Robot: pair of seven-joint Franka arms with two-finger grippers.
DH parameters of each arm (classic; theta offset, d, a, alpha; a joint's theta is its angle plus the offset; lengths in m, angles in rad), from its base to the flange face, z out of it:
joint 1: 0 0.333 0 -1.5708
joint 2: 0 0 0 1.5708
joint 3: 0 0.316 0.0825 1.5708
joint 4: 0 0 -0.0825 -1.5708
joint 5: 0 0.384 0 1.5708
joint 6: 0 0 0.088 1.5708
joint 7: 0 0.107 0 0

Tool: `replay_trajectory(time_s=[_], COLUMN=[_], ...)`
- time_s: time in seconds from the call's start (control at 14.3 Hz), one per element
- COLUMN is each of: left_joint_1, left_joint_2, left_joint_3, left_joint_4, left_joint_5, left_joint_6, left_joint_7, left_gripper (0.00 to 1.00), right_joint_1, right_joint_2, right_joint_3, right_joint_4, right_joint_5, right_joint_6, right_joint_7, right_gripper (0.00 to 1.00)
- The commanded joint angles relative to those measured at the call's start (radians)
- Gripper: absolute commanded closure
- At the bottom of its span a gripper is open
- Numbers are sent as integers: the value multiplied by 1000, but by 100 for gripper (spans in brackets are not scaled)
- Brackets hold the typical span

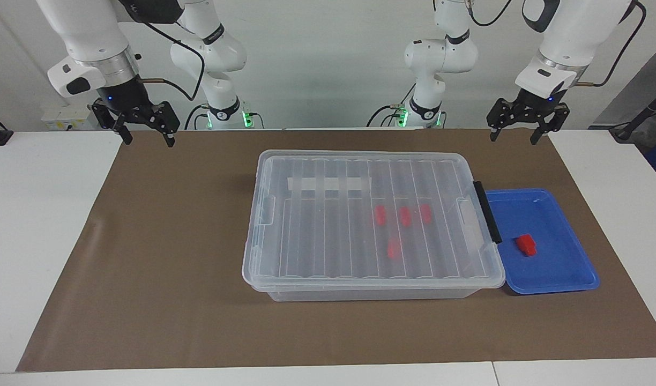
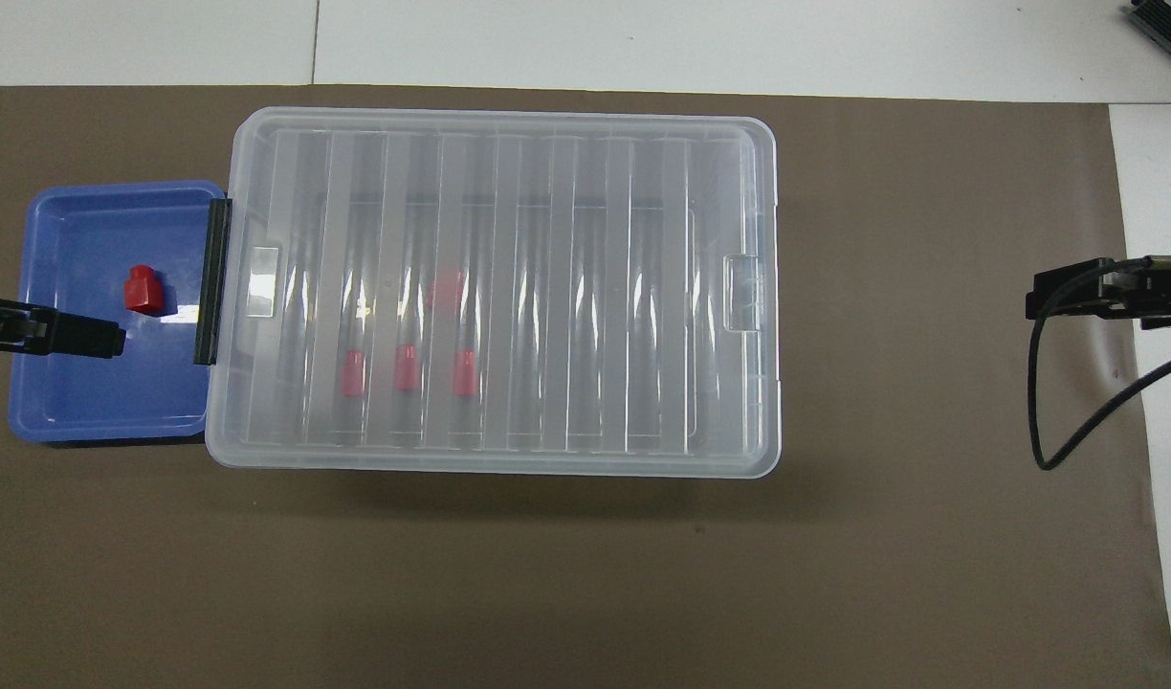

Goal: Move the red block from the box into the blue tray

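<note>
Hanging high at the robots' end of the table, the left gripper [image 1: 523, 134] is raised over the corner of the brown paper mat [image 1: 172, 257], fingers spread wide and nothing between them. The right gripper [image 1: 146, 135] hangs just the same over the mat's corner at the right arm's end, fingers wide apart, empty as well; the left arm is moving.

Moving out from the robots, we come to the large clear plastic storage box [image 1: 328, 252] in the middle of the mat, its ribbed translucent lid [image 1: 333, 214] closed on top and the black latch [image 1: 487, 212] at the left arm's end. Through the lid, four small red blocks show as pinkish shapes: three in a row [image 1: 405, 215] and a fourth [image 1: 394, 248] farther from the robots.

Touching the box's latch end sits the shallow bright blue plastic tray [image 1: 558, 273] with rounded corners. And there it is, the small bright red rectangular block [image 1: 526, 244], lying inside the blue tray near its middle, closer to the box side, in plain sight with nothing touching it.
</note>
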Motion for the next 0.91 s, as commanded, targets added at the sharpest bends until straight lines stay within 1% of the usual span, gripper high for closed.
replay_trajectory(time_s=[0.0, 0.21, 0.42, 0.84], left_joint_1=[3, 3, 0, 2], left_joint_2=[-5, 3, 1, -3], left_joint_3=[10, 10, 9, 13], left_joint_4=[-16, -18, -15, -15], left_joint_5=[17, 17, 17, 17], left_joint_6=[34, 48, 35, 28], left_joint_7=[6, 6, 4, 1], left_gripper=[0, 0, 0, 0], right_joint_1=[-13, -13, -18, -16], right_joint_2=[31, 31, 27, 18], right_joint_3=[11, 11, 11, 13], right_joint_4=[55, 55, 42, 26], right_joint_5=[-16, -16, -13, -10], right_joint_6=[-34, -54, -80, -76], right_joint_7=[17, 17, 22, 10], right_gripper=[0, 0, 0, 0])
